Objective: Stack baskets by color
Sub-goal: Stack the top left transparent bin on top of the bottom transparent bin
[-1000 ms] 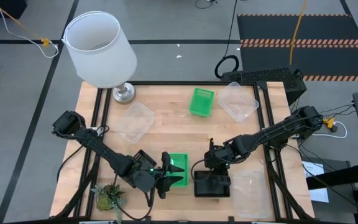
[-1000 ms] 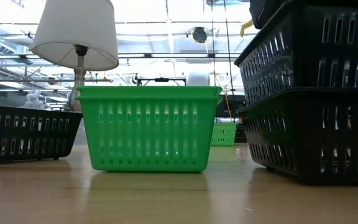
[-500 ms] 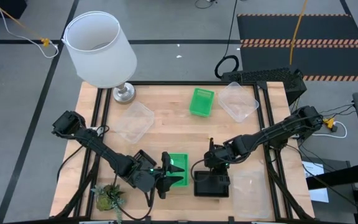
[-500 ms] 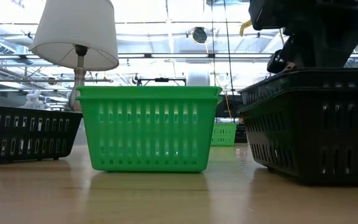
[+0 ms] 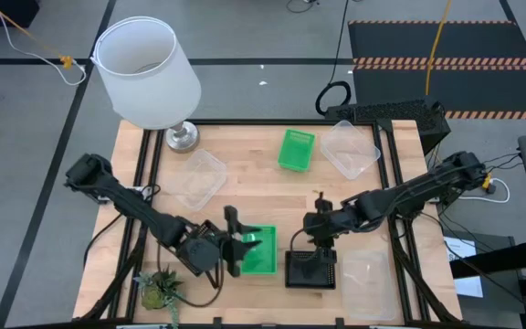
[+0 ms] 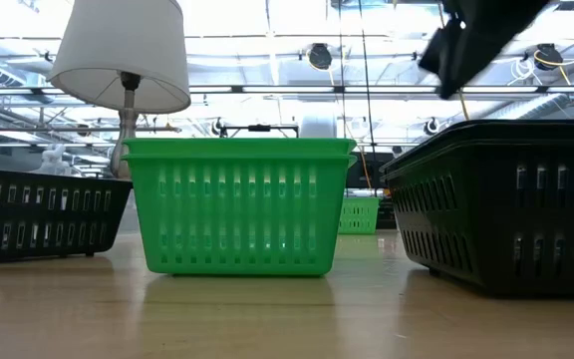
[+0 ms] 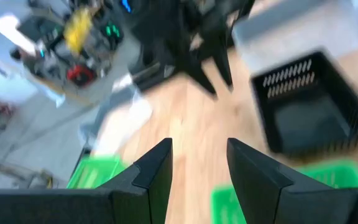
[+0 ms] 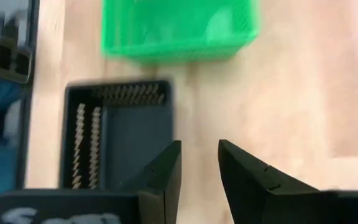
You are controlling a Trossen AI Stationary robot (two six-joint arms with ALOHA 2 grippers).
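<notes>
While the right gripper (image 5: 320, 216) hangs parted and empty just above the black stack (image 5: 311, 269), clear it straight up so the rim is not snagged. The left gripper (image 5: 234, 239), parted and empty, sits beside the near green basket (image 5: 261, 252). Visible from above: two green spots, near and far green (image 5: 297, 149); three clear baskets (image 5: 351, 148); how many blacks are nested cannot be told.

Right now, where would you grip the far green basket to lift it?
Likely the far green basket by one long side wall, straight from above. It sits upright, open-topped and apart from the clear baskets, so one finger fits inside, one outside.
</notes>
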